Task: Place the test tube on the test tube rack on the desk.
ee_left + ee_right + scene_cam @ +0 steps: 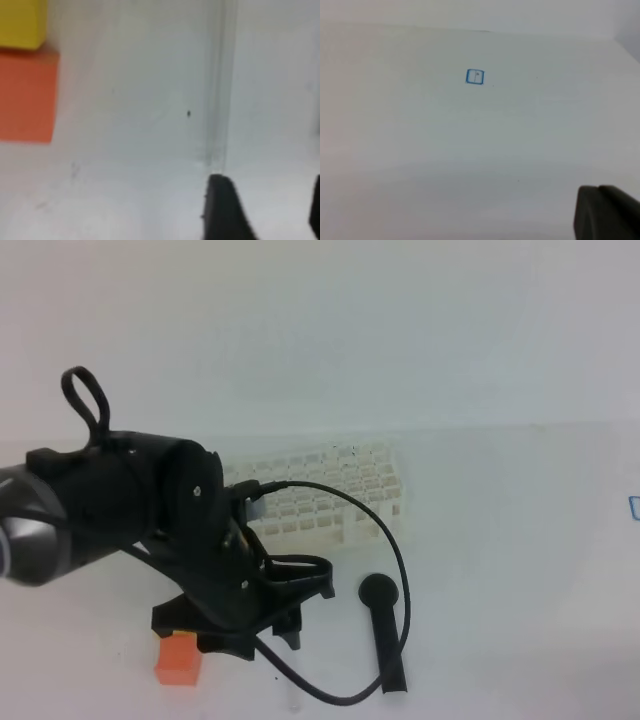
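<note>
The left gripper [290,615], matte black with angular plastic fingers, hangs low over the broad, smooth white desk [500,540]. In the left wrist view its two dark fingertips [222,210] stand apart, and the slim, clear, colourless glass-like test tube [218,85] lies flat on the desk beyond them, nearly see-through, its near end just past one fingertip; nothing is gripped. Left of the tube a bright yellow cube [20,22] touches a matte orange cube [27,95]. Behind the arm stands the white plastic test tube rack [330,495], a rectangular grid of small square holes. Just right of the gripper lies a black round-headed stick [385,630]. The right gripper [607,212] shows only a dark blunt edge above bare desk bearing a small blue square mark [475,76]; it is clenched shut.
</note>
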